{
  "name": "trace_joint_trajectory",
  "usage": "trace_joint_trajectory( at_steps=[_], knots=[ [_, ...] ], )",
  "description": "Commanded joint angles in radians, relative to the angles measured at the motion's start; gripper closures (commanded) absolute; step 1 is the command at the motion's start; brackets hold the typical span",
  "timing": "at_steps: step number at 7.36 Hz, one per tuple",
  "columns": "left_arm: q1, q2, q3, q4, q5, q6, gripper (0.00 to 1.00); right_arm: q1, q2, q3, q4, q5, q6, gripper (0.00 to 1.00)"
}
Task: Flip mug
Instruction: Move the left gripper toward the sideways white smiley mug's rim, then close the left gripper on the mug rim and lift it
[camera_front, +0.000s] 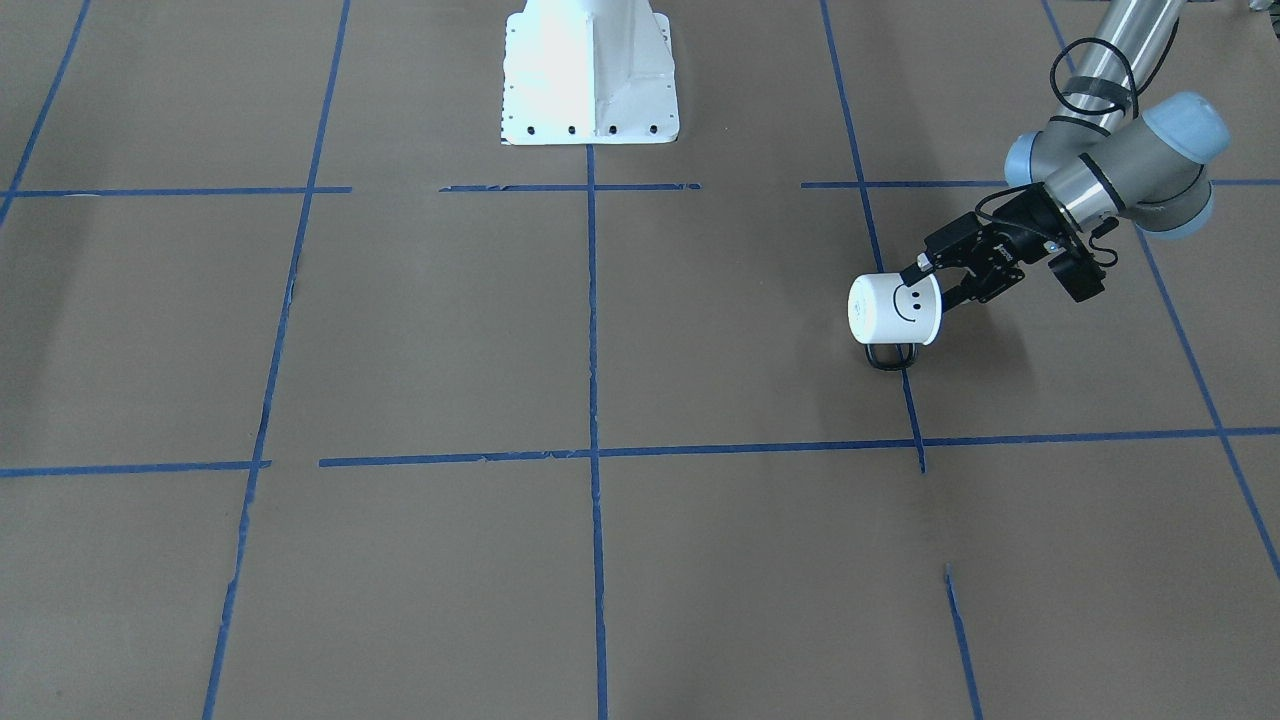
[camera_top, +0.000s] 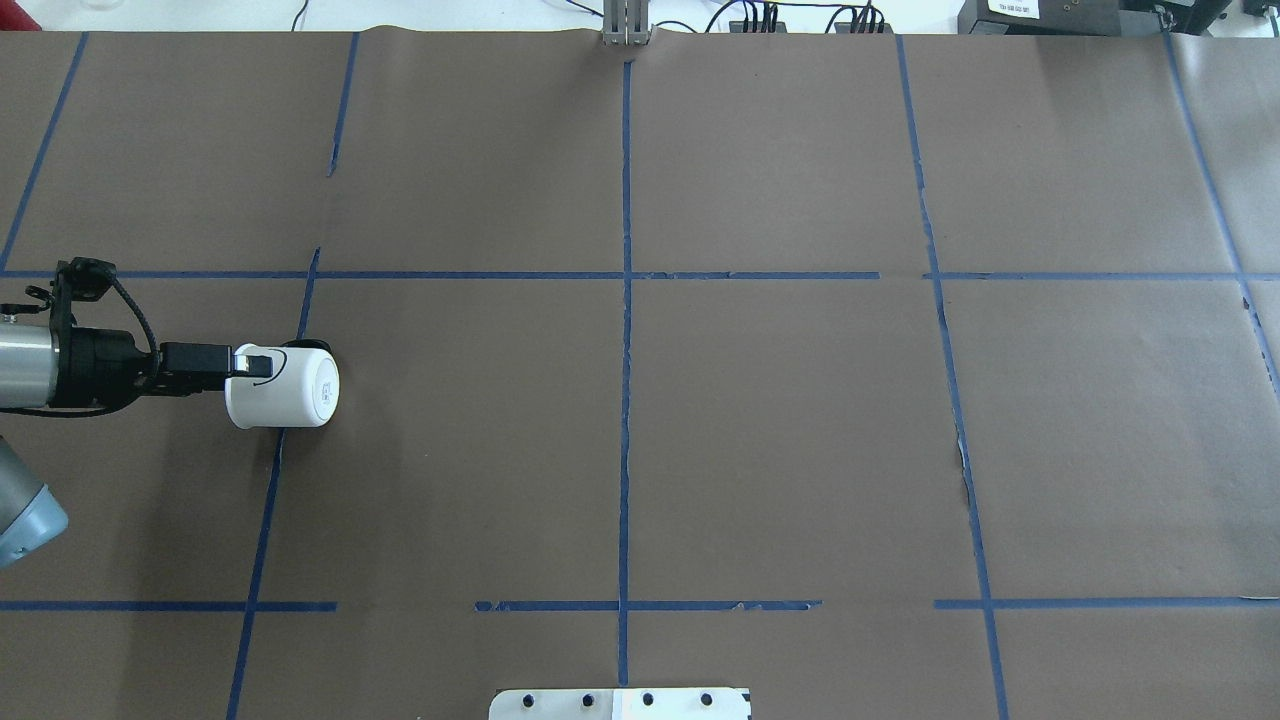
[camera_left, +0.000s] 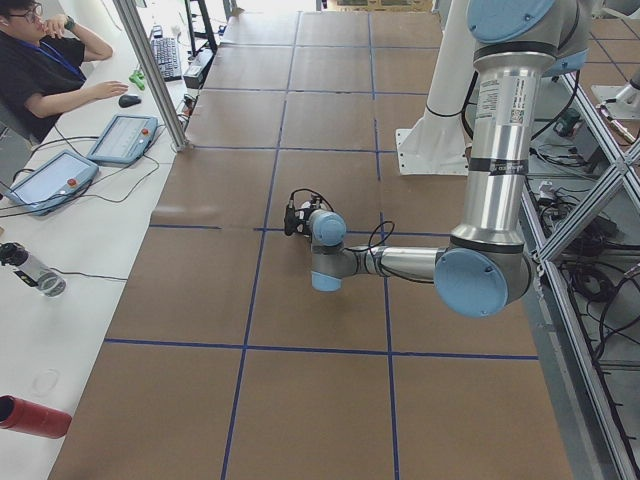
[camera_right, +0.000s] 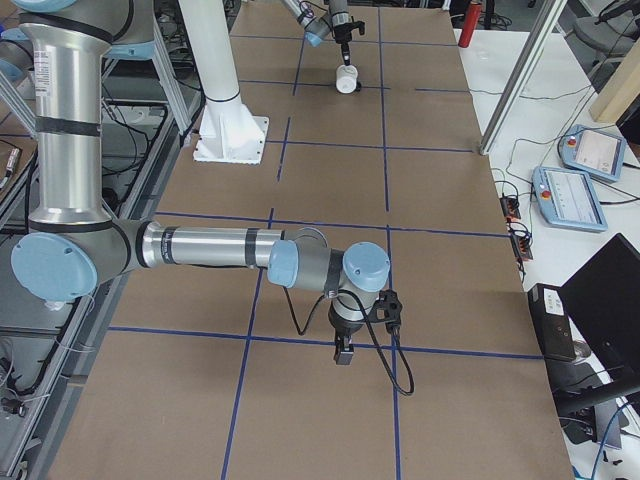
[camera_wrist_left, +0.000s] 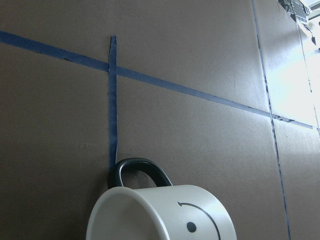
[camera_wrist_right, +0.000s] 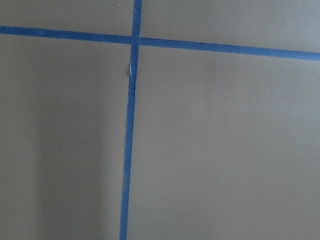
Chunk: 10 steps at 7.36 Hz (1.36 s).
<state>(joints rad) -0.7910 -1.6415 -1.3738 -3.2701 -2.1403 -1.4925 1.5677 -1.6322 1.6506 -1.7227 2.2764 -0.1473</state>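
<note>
The white mug (camera_front: 893, 310) with a black smiley face is tipped on its side, its base pointing away from my left gripper (camera_front: 930, 275). The left gripper is starting to close on the mug's rim, one finger (camera_top: 200, 358) over the outside wall. The black handle (camera_front: 890, 357) sits low, close to the table. The mug also shows in the overhead view (camera_top: 285, 387), the left wrist view (camera_wrist_left: 160, 212) and far off in the exterior right view (camera_right: 347, 79). My right gripper (camera_right: 343, 352) hangs just above the table, far from the mug; I cannot tell if it is open or shut.
The brown paper-covered table (camera_top: 780, 430) carries a grid of blue tape lines (camera_top: 625, 300). The white robot base (camera_front: 590, 75) stands at the table's robot side. An operator (camera_left: 45, 70) sits beyond the far edge, with tablets (camera_left: 122, 138) beside the table.
</note>
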Motion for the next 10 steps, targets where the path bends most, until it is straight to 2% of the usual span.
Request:
trace_joint_trajectory(
  at_steps=[1, 2, 3, 8, 9, 10],
  knots=[
    [0.019, -0.015, 0.001, 0.001, -0.004, -0.002, 0.65, 0.000, 0.000, 0.000, 0.000, 0.000, 0.000, 0.00],
    [0.024, -0.030, -0.001, 0.001, -0.009, -0.003, 0.88, 0.000, 0.000, 0.000, 0.000, 0.000, 0.000, 0.00],
    [0.025, -0.046, -0.004, 0.001, -0.012, -0.041, 1.00, 0.000, 0.000, 0.000, 0.000, 0.000, 0.000, 0.00],
    [0.024, -0.152, -0.019, 0.016, -0.049, -0.156, 1.00, 0.000, 0.000, 0.000, 0.000, 0.000, 0.000, 0.00],
    [0.024, -0.176, -0.019, 0.056, -0.075, -0.199, 1.00, 0.000, 0.000, 0.000, 0.000, 0.000, 0.000, 0.00],
    [0.024, -0.196, -0.049, 0.160, -0.093, -0.219, 1.00, 0.000, 0.000, 0.000, 0.000, 0.000, 0.000, 0.00]
  ],
)
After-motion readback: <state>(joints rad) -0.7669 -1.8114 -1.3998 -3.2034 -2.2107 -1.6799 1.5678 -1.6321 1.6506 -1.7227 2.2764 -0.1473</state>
